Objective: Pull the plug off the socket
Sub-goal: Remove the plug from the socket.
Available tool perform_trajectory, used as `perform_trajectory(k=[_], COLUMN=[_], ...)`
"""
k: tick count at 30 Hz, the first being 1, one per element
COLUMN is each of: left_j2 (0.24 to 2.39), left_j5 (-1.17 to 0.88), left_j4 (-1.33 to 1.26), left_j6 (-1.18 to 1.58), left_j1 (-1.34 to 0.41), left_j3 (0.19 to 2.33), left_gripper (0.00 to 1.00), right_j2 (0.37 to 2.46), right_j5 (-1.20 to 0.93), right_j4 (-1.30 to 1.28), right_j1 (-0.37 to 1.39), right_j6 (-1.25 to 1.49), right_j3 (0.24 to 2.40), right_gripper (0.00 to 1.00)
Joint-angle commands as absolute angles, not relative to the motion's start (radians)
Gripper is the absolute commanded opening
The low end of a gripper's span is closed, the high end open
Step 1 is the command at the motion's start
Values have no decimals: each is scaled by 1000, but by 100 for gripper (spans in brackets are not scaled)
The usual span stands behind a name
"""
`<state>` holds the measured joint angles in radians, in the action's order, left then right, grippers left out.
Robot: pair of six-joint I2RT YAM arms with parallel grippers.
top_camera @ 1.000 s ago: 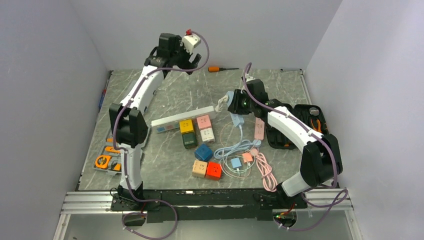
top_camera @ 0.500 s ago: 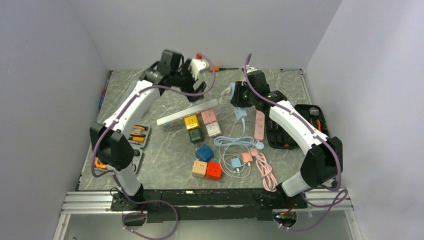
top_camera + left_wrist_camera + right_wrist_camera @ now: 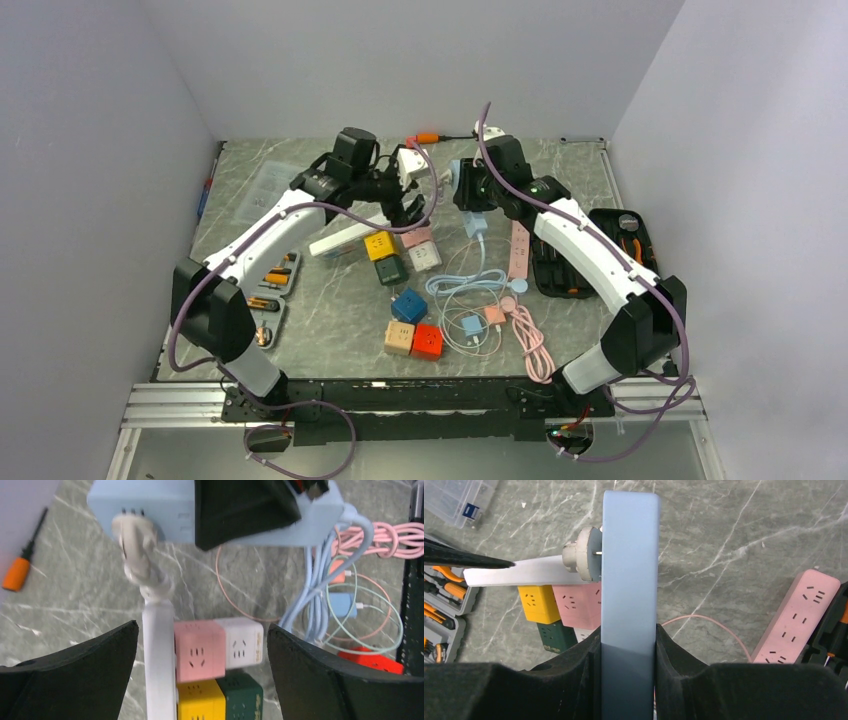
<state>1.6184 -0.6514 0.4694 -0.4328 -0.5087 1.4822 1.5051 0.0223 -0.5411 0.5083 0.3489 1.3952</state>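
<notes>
R gripper (image 3: 629, 650) clamps blue socket strip (image 3: 630, 555); white plug (image 3: 583, 555) w/ prongs showing. L gripper (image 3: 202, 627) wide open, empty.

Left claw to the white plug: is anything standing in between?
Nothing visible does. The open left claw faces the white plug, which is seated in the blue power strip, and the gap between claw and plug is free. The right claw clamps that strip beside the plug, not over it.
</notes>
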Motion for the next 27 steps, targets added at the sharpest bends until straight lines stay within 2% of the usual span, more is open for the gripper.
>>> perform_trajectory(k=[1,6,10,12,19,24,27], left_j2=[1566,1587,1631,1648,1677,1690,1702], left_j5=[-638,-621,-662,-677,-709,-688,-674], left_j4=[224,104,98,106,128,108,111], left_j6=[-382,-371,-389,-409,-473,-490,-492], left_j1=[-532,-550,-551,-554,-563,-562,-565], left_j3=[1446,1401,1432,1442,1437,1444,1455], left_gripper=[99,98,78,71,64,46,41], right_j2=[1467,1476,1478,1483,1483,1482,1481], right_j5=[43,56,56,56,50,36,38], right_j4=[-479,-491,-494,-499,-488,-478,-474], right_j1=[541,569,586,595,608,625,638], right_j6=[366,364,365,365,371,378,382], right_j3=[1507,1519,1517,1521,1523,1517,1511], right_gripper=[0,0,0,0,0,0,0])
